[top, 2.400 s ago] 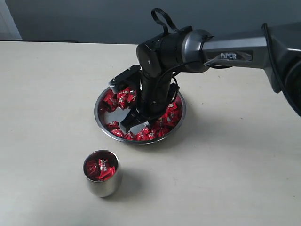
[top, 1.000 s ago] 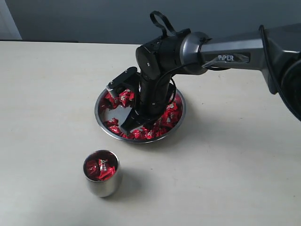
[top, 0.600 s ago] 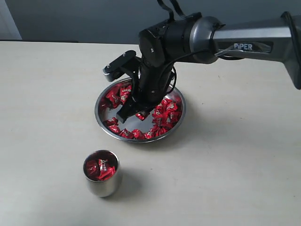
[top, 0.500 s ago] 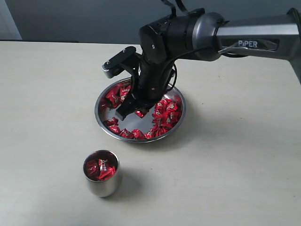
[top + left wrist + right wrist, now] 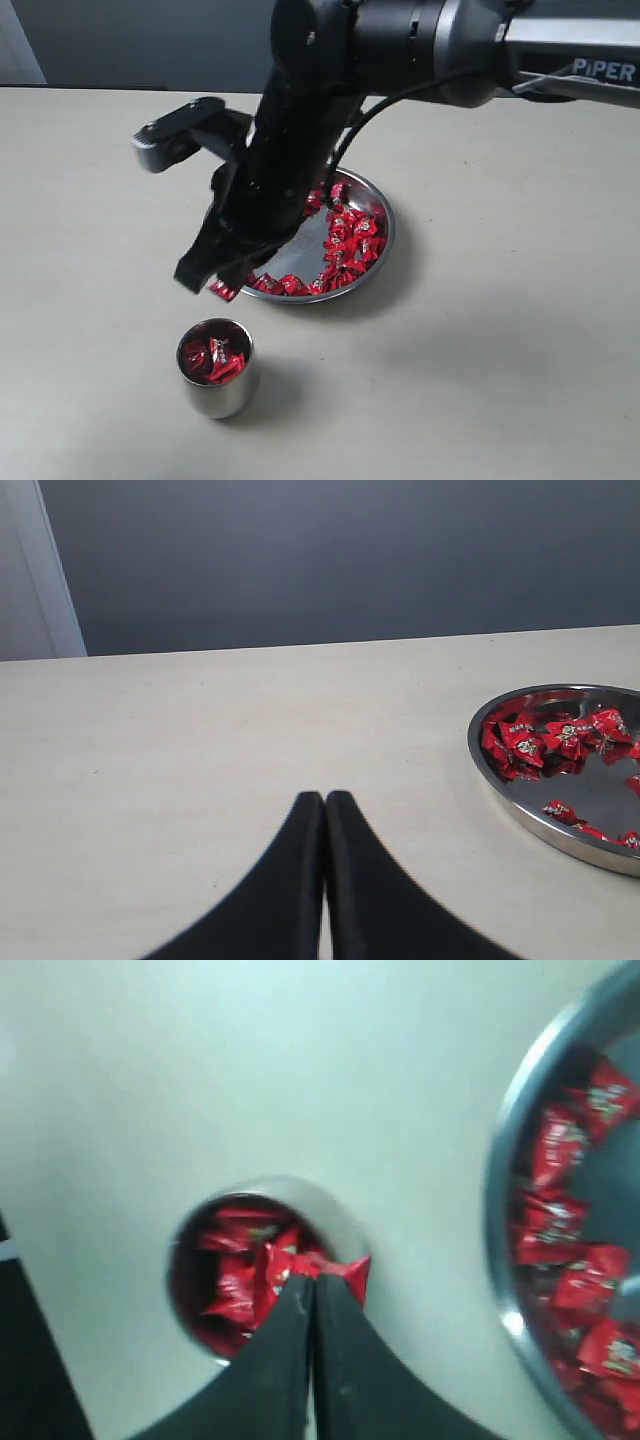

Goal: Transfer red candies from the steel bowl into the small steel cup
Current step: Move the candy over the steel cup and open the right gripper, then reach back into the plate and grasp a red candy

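Note:
The steel bowl [image 5: 384, 247] holds several red candies [image 5: 345, 238] and also shows in the left wrist view [image 5: 520, 810] and the right wrist view [image 5: 497, 1222]. The small steel cup [image 5: 224, 398] stands in front of it with a few red candies [image 5: 212, 356] inside. My right gripper [image 5: 203, 280] hangs in the air between bowl and cup, shut on one red candy [image 5: 222, 291]. In the right wrist view the gripper [image 5: 310, 1282] pinches that candy [image 5: 350, 1268] just above the cup's rim [image 5: 300, 1192]. My left gripper [image 5: 325, 798] is shut and empty over bare table, left of the bowl.
The pale table [image 5: 500, 380] stretches all round the bowl and cup. A dark grey wall [image 5: 350, 550] runs behind the table's far edge. The right arm's thick body [image 5: 380, 40] reaches over the bowl from the upper right.
My right gripper has risen out of the bowl with a red candy and swung left and forward, ending close above the cup. The bowl and cup have not moved.

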`<state>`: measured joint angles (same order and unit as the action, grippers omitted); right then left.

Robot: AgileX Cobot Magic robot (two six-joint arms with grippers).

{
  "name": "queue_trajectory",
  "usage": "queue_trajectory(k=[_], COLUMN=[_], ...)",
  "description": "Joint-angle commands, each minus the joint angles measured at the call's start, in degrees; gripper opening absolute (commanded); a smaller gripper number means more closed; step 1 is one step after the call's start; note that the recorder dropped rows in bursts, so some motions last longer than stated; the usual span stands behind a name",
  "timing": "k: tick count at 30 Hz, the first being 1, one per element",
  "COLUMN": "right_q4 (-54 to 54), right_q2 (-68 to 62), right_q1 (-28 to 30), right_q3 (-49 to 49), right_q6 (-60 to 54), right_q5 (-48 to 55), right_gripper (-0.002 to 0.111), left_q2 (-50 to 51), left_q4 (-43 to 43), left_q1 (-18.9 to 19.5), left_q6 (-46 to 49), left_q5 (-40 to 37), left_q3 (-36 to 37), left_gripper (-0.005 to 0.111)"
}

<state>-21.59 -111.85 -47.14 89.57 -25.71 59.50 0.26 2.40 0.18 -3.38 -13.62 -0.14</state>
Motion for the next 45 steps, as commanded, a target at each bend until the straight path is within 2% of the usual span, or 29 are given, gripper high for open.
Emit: queue_trajectory(k=[1,14,15,18,20,23,28,31,34,45], right_q4=[-0.31,2.06,2.05,2.98,3.64,9.94,24.02,24.30,24.30,21.59], right_q2=[0.69,0.57,0.57,0.57,0.57,0.57,-0.04,-2.45,-4.86,-9.56], right_q1=[-4.05,-5.31,-5.31,-5.31,-5.31,-5.31,-2.40,2.77,5.54,8.47], right_q3=[-0.22,-0.22,-0.22,-0.22,-0.22,-0.22,-0.22,-0.22,-0.22,-0.22], right_q6=[-1.92,-1.72,-1.72,-1.72,-1.72,2.13,20.45,21.91,21.91,21.91], right_q5=[1.99,2.87,2.87,2.87,2.87,0.76,-5.10,-5.96,-6.58,-15.58], right_gripper=[0.000,0.001,0.003,0.029,0.035,0.035,0.035,0.035,0.035,0.035], left_q2=[-0.26,-0.26,-0.26,-0.26,-0.26,-0.26,-0.26,-0.26,-0.26,-0.26], left_q4=[0.08,0.08,0.08,0.08,0.08,0.08,0.08,0.08,0.08,0.08], left_q1=[0.24,0.24,0.24,0.24,0.24,0.24,0.24,0.24,0.24,0.24], left_q6=[-0.13,-0.13,-0.13,-0.13,-0.13,-0.13,-0.13,-0.13,-0.13,-0.13], left_q5=[0.33,0.33,0.33,0.33,0.33,0.33,0.33,0.33,0.33,0.33], left_q3=[0.14,0.14,0.14,0.14,0.14,0.14,0.14,0.14,0.14,0.14], left_gripper=[0.000,0.000,0.000,0.000,0.000,0.000,0.000,0.000,0.000,0.000])
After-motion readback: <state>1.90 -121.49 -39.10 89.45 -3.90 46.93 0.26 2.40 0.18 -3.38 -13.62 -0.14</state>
